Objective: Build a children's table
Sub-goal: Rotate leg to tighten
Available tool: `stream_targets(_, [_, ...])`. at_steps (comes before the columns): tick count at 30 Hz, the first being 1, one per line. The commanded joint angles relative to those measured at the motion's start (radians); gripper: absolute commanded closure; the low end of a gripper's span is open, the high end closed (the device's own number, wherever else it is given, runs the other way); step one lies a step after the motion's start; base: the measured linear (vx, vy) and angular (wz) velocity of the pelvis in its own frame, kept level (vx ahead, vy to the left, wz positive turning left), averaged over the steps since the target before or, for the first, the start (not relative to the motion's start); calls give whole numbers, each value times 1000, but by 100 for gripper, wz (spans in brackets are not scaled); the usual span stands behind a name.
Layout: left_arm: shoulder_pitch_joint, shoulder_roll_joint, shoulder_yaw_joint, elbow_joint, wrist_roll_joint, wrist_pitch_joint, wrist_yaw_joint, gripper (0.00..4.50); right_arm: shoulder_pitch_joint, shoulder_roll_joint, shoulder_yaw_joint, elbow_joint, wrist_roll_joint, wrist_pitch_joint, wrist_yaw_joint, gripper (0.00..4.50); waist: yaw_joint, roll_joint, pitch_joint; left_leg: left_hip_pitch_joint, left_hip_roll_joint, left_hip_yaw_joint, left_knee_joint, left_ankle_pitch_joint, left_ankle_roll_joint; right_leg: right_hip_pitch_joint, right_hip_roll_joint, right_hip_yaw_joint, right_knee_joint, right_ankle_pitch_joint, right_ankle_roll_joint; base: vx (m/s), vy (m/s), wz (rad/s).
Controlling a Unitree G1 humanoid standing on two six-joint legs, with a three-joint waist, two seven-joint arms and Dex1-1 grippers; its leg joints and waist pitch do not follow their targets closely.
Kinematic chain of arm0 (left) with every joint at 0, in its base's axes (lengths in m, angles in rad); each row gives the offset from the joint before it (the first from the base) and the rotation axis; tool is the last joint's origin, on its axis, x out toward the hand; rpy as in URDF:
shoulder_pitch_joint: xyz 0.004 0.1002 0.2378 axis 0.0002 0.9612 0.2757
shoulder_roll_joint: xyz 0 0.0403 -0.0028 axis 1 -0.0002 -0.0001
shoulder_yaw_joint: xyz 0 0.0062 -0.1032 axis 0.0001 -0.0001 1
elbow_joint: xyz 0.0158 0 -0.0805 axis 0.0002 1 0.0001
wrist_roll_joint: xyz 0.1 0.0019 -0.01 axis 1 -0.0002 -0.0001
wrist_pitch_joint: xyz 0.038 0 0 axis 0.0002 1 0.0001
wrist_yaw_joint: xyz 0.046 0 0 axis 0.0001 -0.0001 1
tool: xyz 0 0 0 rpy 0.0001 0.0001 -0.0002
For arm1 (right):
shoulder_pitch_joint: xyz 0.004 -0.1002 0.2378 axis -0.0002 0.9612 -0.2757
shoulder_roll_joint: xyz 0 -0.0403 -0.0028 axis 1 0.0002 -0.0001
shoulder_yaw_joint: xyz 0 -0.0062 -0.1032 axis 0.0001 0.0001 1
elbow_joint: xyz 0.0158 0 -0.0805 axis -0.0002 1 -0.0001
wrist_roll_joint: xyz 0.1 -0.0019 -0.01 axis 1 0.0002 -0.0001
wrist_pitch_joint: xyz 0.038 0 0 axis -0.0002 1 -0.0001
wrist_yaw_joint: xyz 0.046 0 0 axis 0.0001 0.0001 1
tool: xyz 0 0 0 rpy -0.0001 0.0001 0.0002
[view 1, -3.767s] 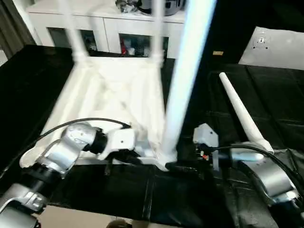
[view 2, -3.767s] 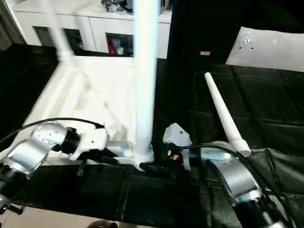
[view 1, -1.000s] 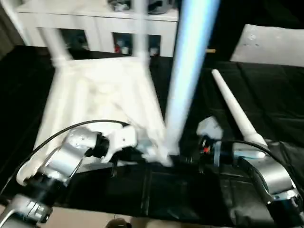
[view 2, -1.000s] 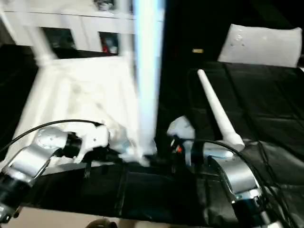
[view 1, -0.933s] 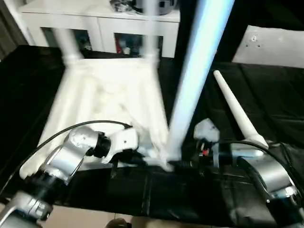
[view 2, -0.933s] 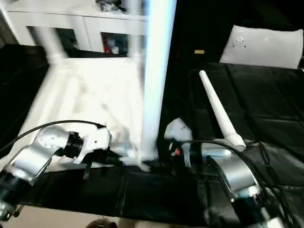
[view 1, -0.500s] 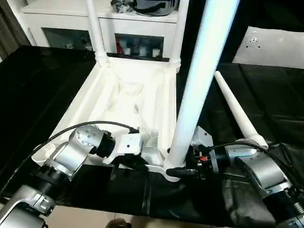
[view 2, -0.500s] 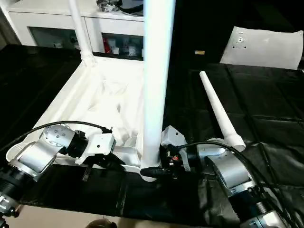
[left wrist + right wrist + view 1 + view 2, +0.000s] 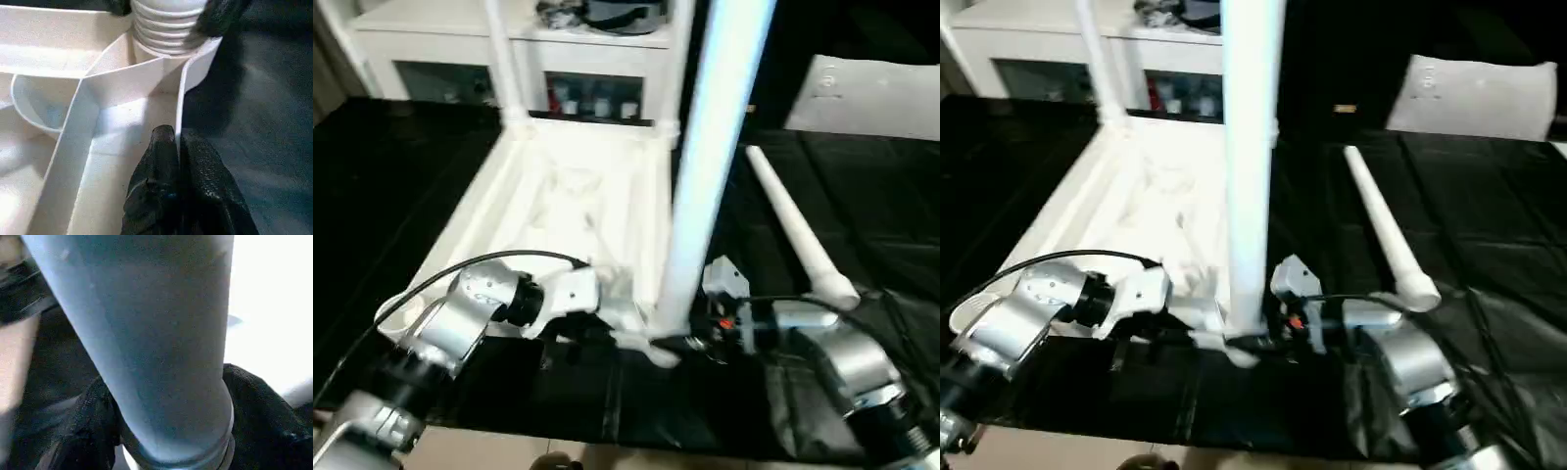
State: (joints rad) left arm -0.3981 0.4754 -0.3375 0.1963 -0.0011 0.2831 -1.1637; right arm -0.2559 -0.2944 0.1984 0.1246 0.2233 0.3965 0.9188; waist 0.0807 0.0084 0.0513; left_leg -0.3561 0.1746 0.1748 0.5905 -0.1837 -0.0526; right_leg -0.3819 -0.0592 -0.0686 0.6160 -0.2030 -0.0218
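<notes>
Children's table: upside down on the black cloth, ribbed underside up, its near edge right at both grippers.
Left gripper: black fingers pressed together on the thin upright rim wall of the table top, just beside the near corner socket; silver forearm and black cable trail back from it.
Right gripper: fingers wrapped either side of the near leg's base, clamped on it, straight across the corner from the left gripper.
Near leg: standing upright in that corner socket, ribbed collar seated at the rim, rising between the two grippers and out of the top of the head view.
Loose leg: lying flat on the cloth just beyond the right gripper, thick end nearest the right forearm, thin end pointing away.
Far legs: two more upright in the far corners, well beyond both grippers.
White cabinet: behind the table, dark openings facing us.
White bag: far off past the loose leg.
</notes>
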Motion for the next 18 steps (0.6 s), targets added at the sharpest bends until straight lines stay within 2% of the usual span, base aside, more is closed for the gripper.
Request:
stream_targets(1, [20, -108, 19, -93, -25, 113, 152, 450, -1, 102, 26, 1, 6, 61, -140, 178, -6, 0, -47, 1, 56, -36, -85, -312, -29, 39, -97, 50, -98, -457, -134, 0, 0, 0])
stream_targets(2, [25, -123, 26, -104, -23, 133, 178, 450, 0, 119, 23, 3, 4, 69, -164, 178, -19, -3, -46, -2, 57, -37, -87, -311, -28, 38, -96, 50, -100, -459, -128, 0, 0, 0])
stream_targets(4, [37, -183, 49, -139, -18, 207, 261, 450, 1, 173, 21, 4, -13, 83, -235, 178, -32, -3, -45, 4, 54, -35, -82, -321, -25, 30, -95, 51, -109, -478, -122, 0, 0, 0])
stream_targets(5, [41, -218, 57, -156, -8, 241, 307, 450, -1, 208, 15, 9, -22, 93, -281, 178, -36, -4, -46, 7, 52, -32, -79, -316, -20, 27, -94, 55, -110, -467, -127, 0, 0, 0])
stream_targets(9, [38, -326, 78, -192, 31, 332, 467, 450, -20, 306, -11, 40, -68, 124, -450, 178, -42, -6, -48, 6, 49, -29, -76, -280, -2, 27, -89, 56, -110, -440, -127, 0, 0, 0])
stream_targets(13, [25, -335, 65, -206, 40, 349, 481, 450, -29, 325, -7, 46, -96, 115, -499, 178, -40, -4, -50, 2, 50, -27, -77, -246, 10, 29, -85, 58, -105, -360, -131, 0, 0, 0])
stream_targets(14, [23, -312, 52, -207, 49, 341, 460, 450, -24, 324, -12, 41, -91, 108, -491, 178, -39, -2, -52, 1, 50, -26, -77, -235, 12, 31, -84, 58, -102, -325, -135, 0, 0, 0])
stream_targets(15, [23, -312, 52, -207, 49, 341, 460, 450, -24, 324, -12, 41, -91, 108, -491, 108, -36, 5, -53, 2, 50, -27, -77, -232, 12, 31, -85, 59, -100, -308, -139, 0, 0, 0])
stream_targets(17, [23, -284, 48, -210, 51, 342, 433, 450, -21, 322, -27, 29, -87, 98, -491, 108, -37, 2, -53, -2, 49, -26, -78, -221, 16, 36, -84, 59, -97, -265, -150, 0, 0, 0])
stream_targets(18, [23, -270, 45, -211, 53, 342, 421, 450, -20, 317, -31, 24, -85, 95, -484, 97, -37, 11, -52, -2, 49, -28, -79, -225, 14, 37, -85, 58, -96, -266, -152, 0, 0, 0])
